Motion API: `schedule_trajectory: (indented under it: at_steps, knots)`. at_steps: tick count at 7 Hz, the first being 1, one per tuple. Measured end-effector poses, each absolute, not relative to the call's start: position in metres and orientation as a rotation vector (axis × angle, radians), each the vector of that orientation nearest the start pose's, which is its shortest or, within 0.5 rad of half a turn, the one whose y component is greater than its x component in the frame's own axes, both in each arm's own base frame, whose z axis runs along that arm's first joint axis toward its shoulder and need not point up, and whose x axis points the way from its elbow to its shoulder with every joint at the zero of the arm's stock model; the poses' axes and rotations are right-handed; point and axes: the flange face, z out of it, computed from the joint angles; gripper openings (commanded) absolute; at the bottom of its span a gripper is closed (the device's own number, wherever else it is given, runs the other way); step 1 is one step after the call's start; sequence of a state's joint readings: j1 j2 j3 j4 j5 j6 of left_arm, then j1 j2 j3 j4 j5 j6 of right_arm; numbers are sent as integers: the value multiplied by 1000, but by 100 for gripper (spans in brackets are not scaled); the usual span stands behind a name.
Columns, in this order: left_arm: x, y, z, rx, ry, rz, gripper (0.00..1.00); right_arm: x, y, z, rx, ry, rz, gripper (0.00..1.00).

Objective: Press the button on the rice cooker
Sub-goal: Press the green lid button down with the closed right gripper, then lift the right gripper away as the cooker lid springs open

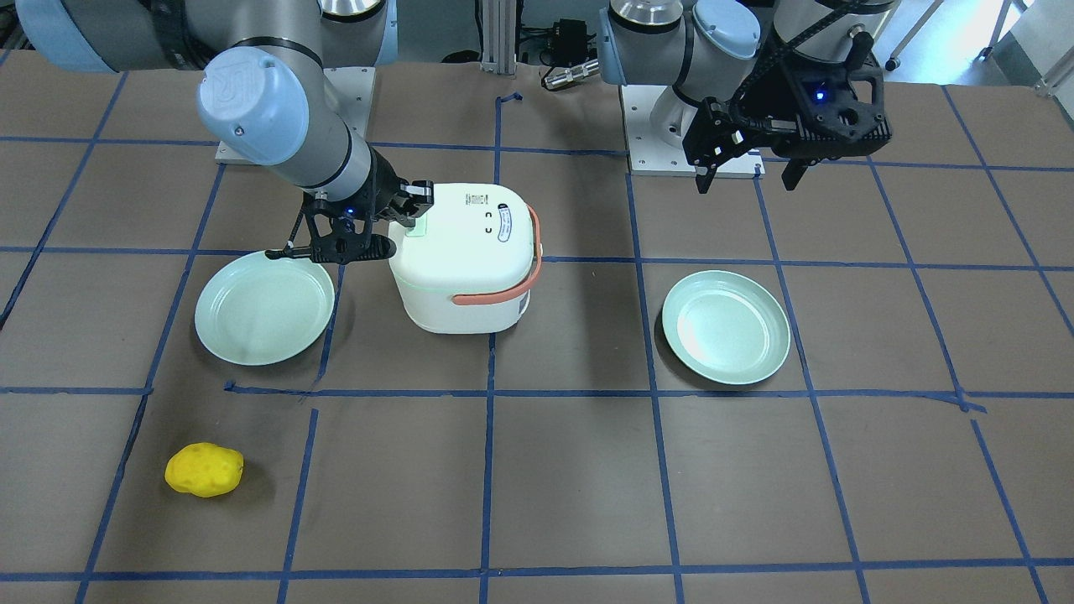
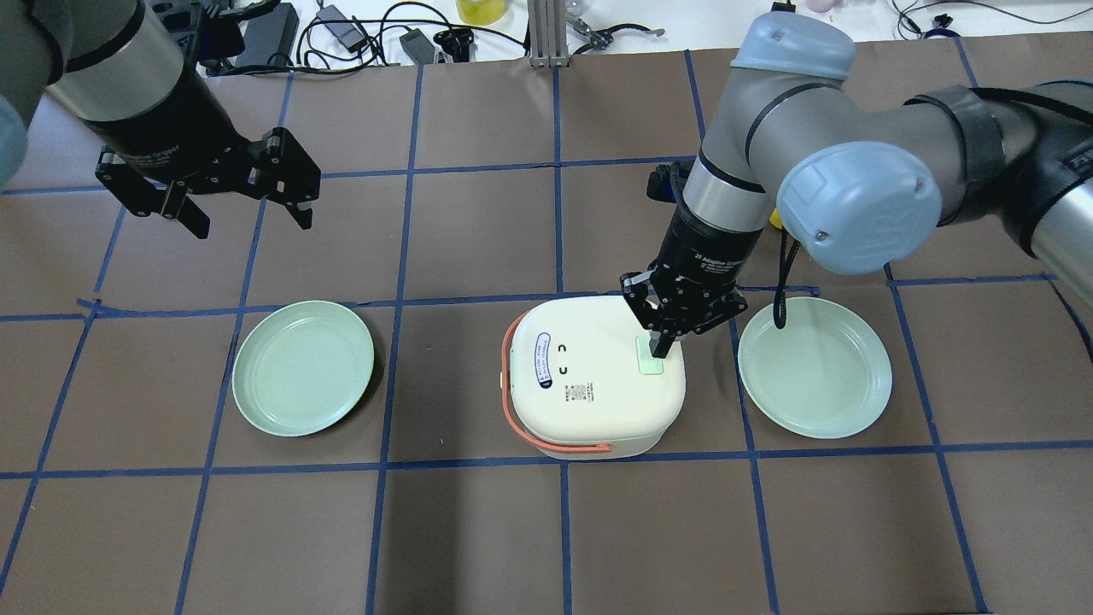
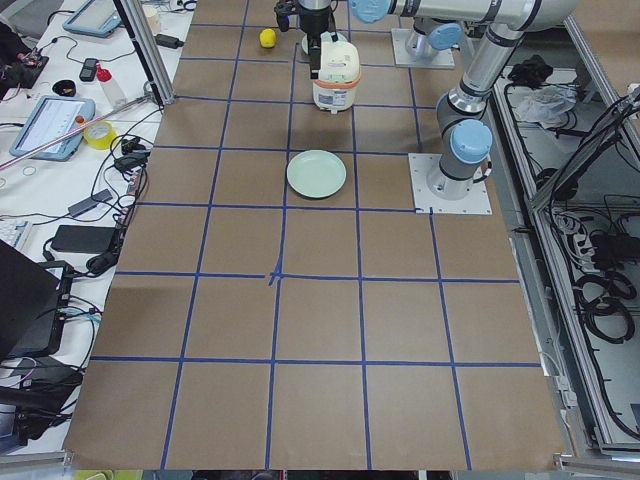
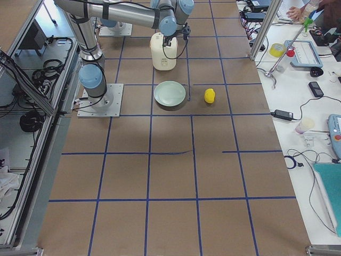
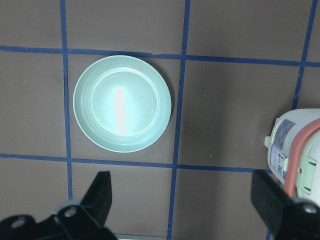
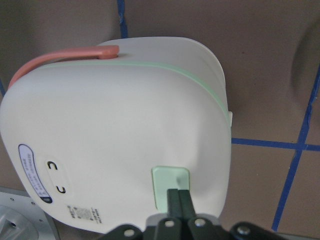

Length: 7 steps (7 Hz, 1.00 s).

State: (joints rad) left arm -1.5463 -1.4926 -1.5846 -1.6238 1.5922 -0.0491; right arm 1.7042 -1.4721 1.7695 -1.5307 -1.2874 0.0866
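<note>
The white rice cooker (image 2: 589, 401) with a salmon handle stands in the middle of the table, and has a pale green button (image 2: 651, 363) on its lid. My right gripper (image 2: 659, 346) is shut, with its closed fingertips down on that button. The right wrist view shows the two fingers (image 6: 179, 200) together on the button (image 6: 165, 180). My left gripper (image 2: 254, 224) is open and empty, raised above the table's far left. In the left wrist view the cooker (image 5: 295, 150) shows at the right edge.
One pale green plate (image 2: 303, 367) lies left of the cooker and another (image 2: 815, 367) right of it, beneath my right arm. A yellow sponge-like lump (image 1: 204, 470) lies on the operators' side. Blue tape lines grid the brown table.
</note>
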Motion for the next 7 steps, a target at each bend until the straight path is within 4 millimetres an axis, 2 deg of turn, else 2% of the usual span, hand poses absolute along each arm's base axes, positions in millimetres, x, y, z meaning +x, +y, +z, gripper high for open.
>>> schedule_trajectory:
  at_steps: [3, 4, 5, 7]
  knots:
    - [-120, -462, 513, -115, 3118, -18, 100, 224, -457, 342, 5, 2851, 543, 0]
    - [-120, -462, 513, -115, 3118, -18, 100, 224, -459, 349, 6, 2853, 530, 0]
    - [-120, -462, 513, -115, 3118, -19, 100, 224, -461, 367, 7, 2854, 519, 0]
    - [-120, -462, 513, -115, 3118, -18, 100, 221, -464, 417, 11, 2867, 523, 0]
